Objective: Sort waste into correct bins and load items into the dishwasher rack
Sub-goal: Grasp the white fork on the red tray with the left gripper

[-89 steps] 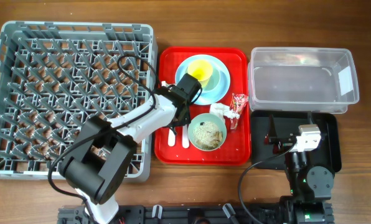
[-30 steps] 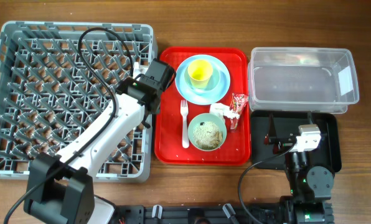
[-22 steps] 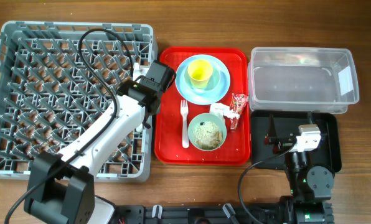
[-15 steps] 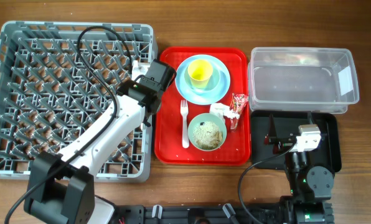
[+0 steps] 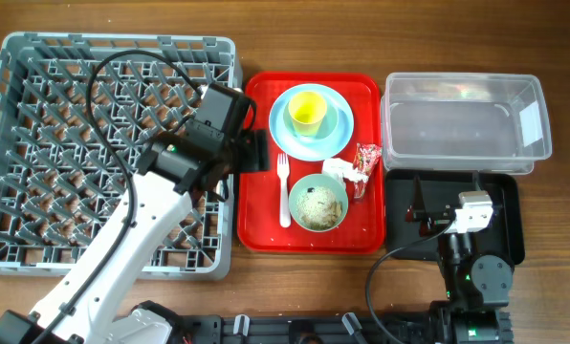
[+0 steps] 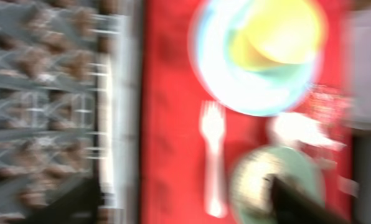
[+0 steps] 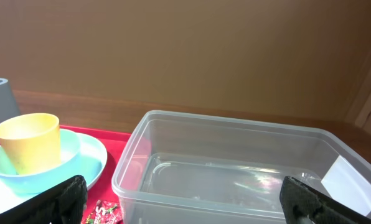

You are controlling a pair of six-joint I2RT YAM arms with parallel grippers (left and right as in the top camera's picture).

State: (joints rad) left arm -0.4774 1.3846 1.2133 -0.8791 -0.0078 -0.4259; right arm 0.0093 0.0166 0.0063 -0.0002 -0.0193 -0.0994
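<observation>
Left gripper [image 5: 252, 151] is positioned above the boundary between the large square grey plastic dishwasher rack [image 5: 122, 42] and the red rectangular serving tray [image 5: 261, 225]. In the blurred left wrist view, its two fingers [image 6: 300, 202] stand wide apart with nothing between them. The white plastic fork [image 5: 283, 191] lies flat on the red serving tray, tines toward the round pale blue plate [image 5: 285, 134] and just left of the mint-green bowl [image 5: 342, 212]. This bowl contains pale rice-like food crumbs [image 5: 316, 203]. The small yellow cup [image 5: 307, 110] stands upright inside the round pale blue bowl [image 5: 340, 119], which rests on the plate. The crumpled white tissue [image 5: 340, 170] and the small red patterned snack wrapper [image 5: 366, 160] lie close beside each other on the red serving tray, right of the fork. The clear rectangular plastic tub [image 5: 462, 129] sits right of the red serving tray, and the shallow black rectangular tray [image 5: 510, 239] lies directly in front of it. Right gripper [image 7: 185, 202] is located over the black tray and faces the tub, with its fingers [image 7: 61, 199] spread apart and holding nothing
</observation>
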